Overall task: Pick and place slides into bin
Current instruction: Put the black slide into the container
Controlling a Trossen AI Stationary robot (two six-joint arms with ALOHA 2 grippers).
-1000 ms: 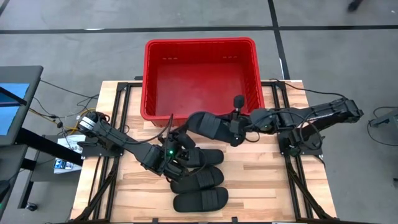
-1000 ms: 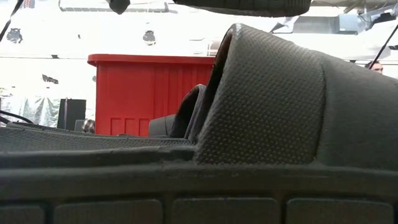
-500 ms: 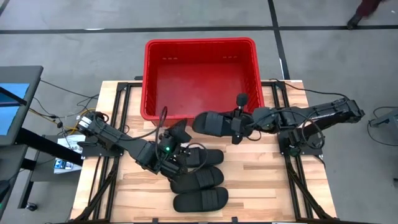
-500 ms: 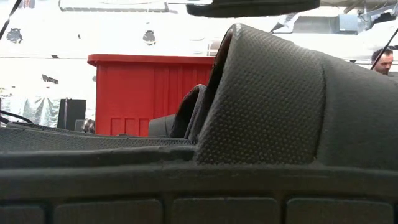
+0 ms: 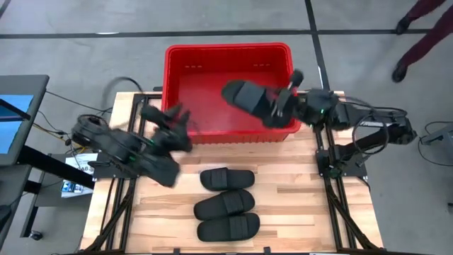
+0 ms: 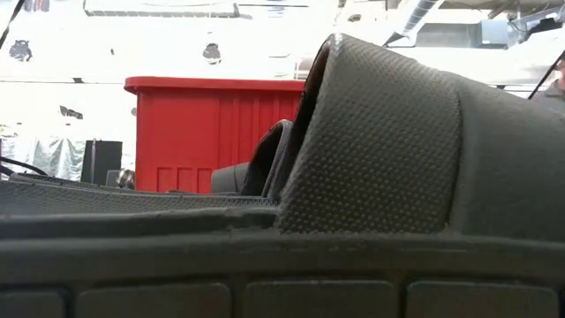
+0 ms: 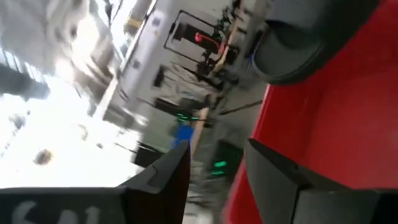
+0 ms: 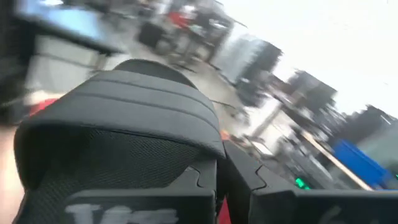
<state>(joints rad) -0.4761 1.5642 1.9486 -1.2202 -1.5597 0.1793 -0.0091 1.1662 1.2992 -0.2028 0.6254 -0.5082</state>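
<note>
In the low view a black textured sandal [image 6: 388, 141] just in front of the lens fills most of the frame, hiding the wooden worktop and all but a part of the red plastic crate [image 6: 212, 132]. From overhead the left gripper [image 5: 170, 127] is motion-blurred, its fingers unreadable. Both wrist views are smeared, but the room beyond can still be made out.
</note>
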